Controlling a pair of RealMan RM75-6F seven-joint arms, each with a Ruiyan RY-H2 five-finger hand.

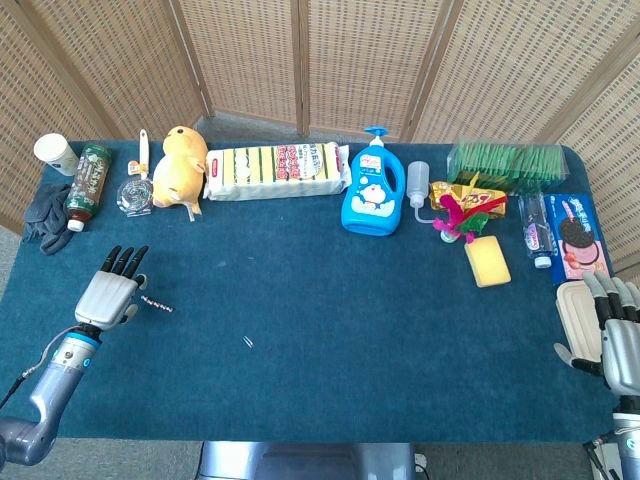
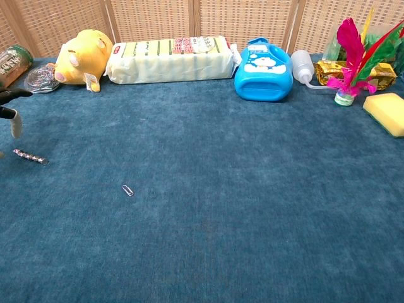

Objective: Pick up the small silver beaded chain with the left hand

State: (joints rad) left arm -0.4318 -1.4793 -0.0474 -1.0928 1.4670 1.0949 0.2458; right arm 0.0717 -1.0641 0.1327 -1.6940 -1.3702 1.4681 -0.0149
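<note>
The small silver beaded chain [image 1: 157, 303] lies stretched out on the blue cloth at the left, also seen low in the chest view as the chain [image 2: 30, 156]. My left hand [image 1: 110, 288] hovers just left of it, fingers spread and pointing away from me, holding nothing; only its dark fingers and pale thumb tip show at the chest view's left edge. My right hand [image 1: 620, 335] rests at the table's right edge beside a white case [image 1: 578, 312], fingers loosely apart and empty.
A small paperclip [image 1: 248, 342] lies mid-table. Along the back stand a cup [image 1: 55, 153], bottle [image 1: 86, 182], yellow plush [image 1: 179, 166], sponge pack [image 1: 277, 170], blue detergent bottle [image 1: 371, 192], feather shuttlecock [image 1: 456, 215], yellow sponge [image 1: 487, 261] and cookie pack [image 1: 577, 235].
</note>
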